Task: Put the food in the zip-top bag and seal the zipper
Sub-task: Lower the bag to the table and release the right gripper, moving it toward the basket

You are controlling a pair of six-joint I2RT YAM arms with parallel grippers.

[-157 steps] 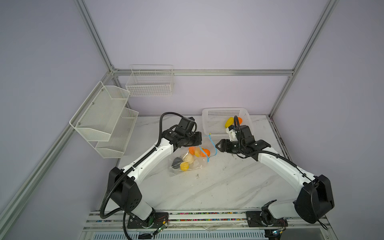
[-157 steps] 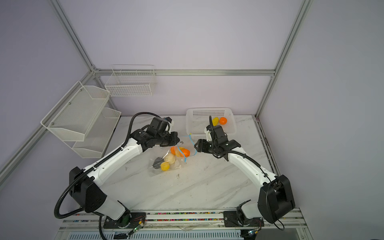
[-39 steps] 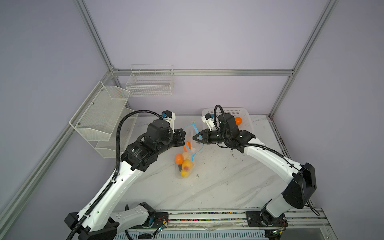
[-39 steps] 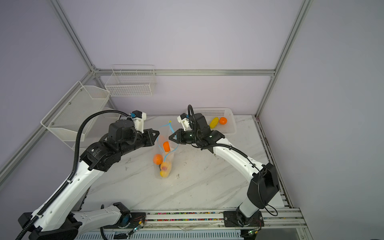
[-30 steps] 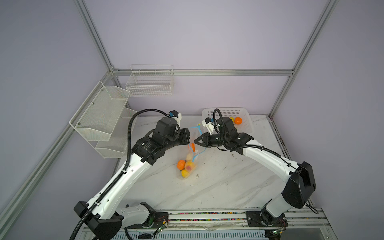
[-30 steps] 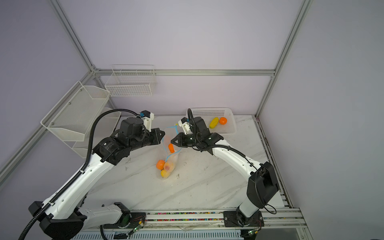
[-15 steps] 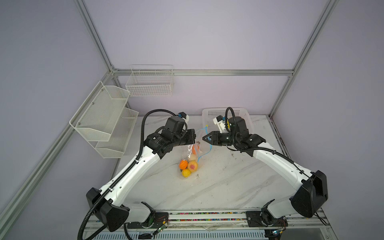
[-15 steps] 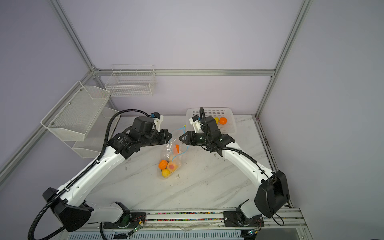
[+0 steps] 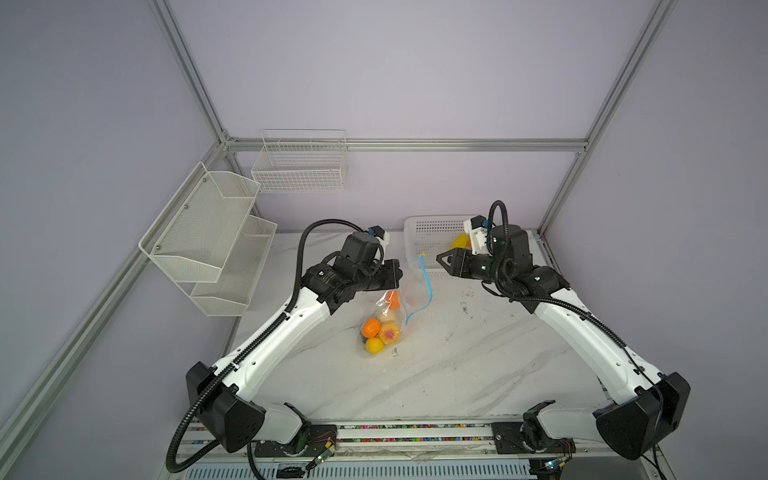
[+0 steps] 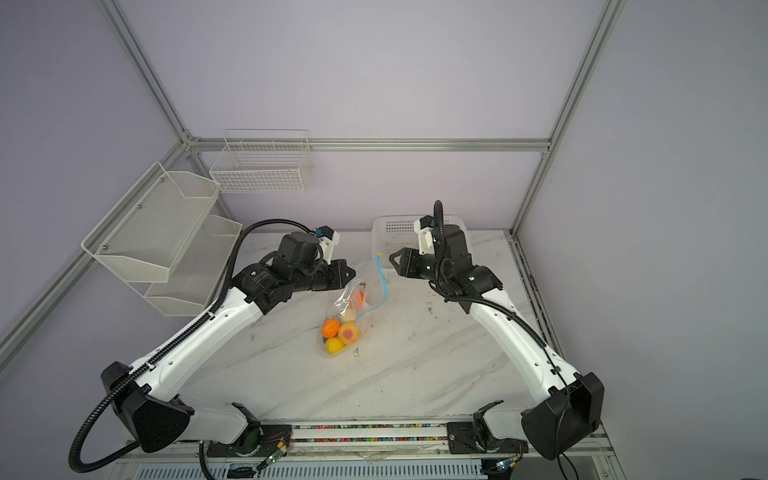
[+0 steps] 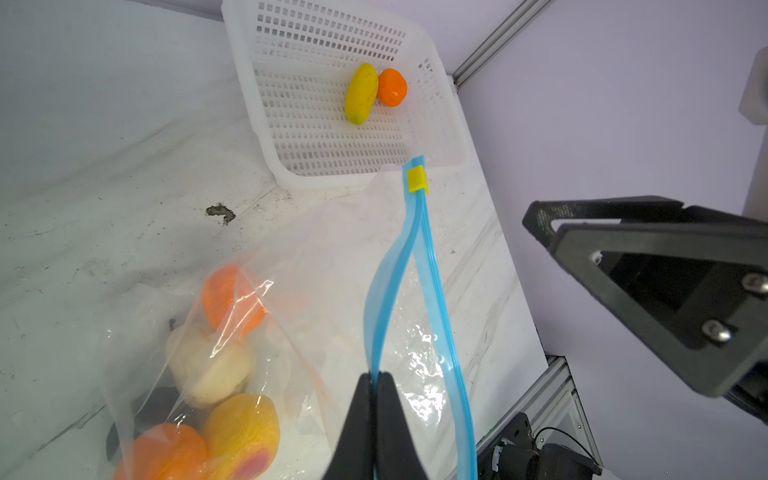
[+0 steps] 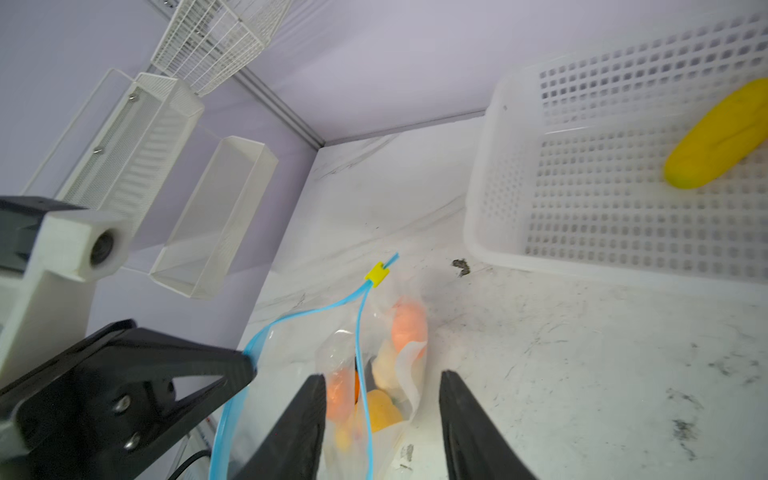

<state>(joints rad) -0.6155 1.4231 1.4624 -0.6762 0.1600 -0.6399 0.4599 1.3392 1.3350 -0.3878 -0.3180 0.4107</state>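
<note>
The clear zip-top bag (image 9: 409,286) (image 10: 360,309) hangs with its bottom on the table. My left gripper (image 9: 397,274) (image 10: 351,274) (image 11: 376,376) is shut on one lip of its blue zipper (image 11: 419,257) (image 12: 316,307). The yellow slider (image 11: 417,179) (image 12: 377,274) sits at the strip's far end, and the mouth gapes. Inside lie food pieces: orange balls (image 9: 370,328), yellow fruits (image 9: 374,345), a cream bulb (image 11: 208,370) and a dark lump. My right gripper (image 9: 442,259) (image 10: 395,259) (image 12: 380,374) is open and empty, just right of the bag. An elongated yellow fruit (image 11: 360,93) and an orange ball (image 11: 391,87) lie in the basket.
The white perforated basket (image 9: 428,232) (image 11: 257,104) stands at the back, right of centre, behind the right gripper. White mesh shelves (image 9: 208,232) hang on the left wall and a wire basket (image 9: 301,166) on the back wall. A dark smudge (image 11: 220,212) marks the marble.
My right gripper has risen and partly closed, still empty. The left gripper has risen, still holding the bag, which sags from it.
</note>
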